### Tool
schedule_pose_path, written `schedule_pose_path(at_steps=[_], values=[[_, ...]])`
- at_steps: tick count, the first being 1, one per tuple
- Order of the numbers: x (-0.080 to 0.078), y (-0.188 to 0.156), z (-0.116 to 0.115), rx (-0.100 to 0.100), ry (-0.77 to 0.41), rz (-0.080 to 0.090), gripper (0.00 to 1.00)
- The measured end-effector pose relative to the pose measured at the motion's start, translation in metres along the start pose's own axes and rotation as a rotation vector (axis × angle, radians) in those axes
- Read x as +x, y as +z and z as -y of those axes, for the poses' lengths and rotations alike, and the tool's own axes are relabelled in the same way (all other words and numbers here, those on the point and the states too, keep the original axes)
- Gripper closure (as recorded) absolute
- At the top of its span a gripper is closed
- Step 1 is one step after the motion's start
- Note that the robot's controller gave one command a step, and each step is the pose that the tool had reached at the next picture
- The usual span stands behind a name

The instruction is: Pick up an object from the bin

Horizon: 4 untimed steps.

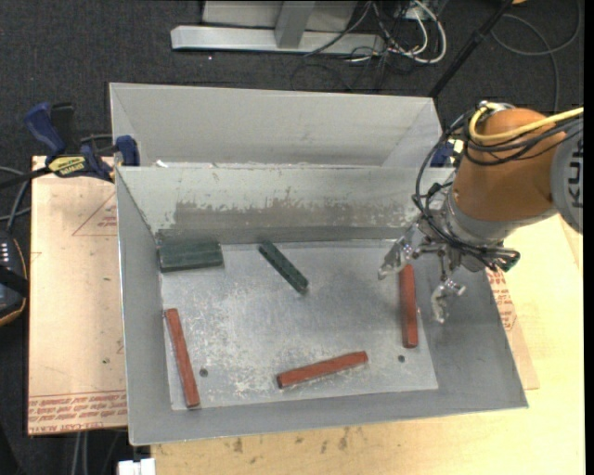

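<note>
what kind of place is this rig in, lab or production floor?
Probably a robotics lab: a grey metal bin with a few red bars and green bars, the gripper down inside it, and loose cables on the dark floor behind.

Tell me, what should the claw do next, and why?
Probably sink a little lower. The claw hangs open over the far end of the red stick at the right of the bin, one finger on each side, not yet closed on it.

Scuffed, dull grey metal bin (278, 130), matt red bars (321, 368), matt dark-green blocks (189, 254), glossy orange arm cover (506, 176).
</note>
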<state>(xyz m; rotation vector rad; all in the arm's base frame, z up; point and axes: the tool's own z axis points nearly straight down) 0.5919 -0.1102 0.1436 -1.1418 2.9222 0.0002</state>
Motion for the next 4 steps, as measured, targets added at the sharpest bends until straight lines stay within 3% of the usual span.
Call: schedule_pose_path(at_steps=[1,2,3,4], values=[[0.002,0.007,-0.002,-0.004,0.000,-0.003,0.00],[-0.017,0.069,0.038,0.000,-0.352,0.003,1.00],[-0.017,0.069,0.039,-0.001,-0.352,0.004,1.00],[-0.021,-0.137,0.028,0.005,-0.380,0.003,1.00]])
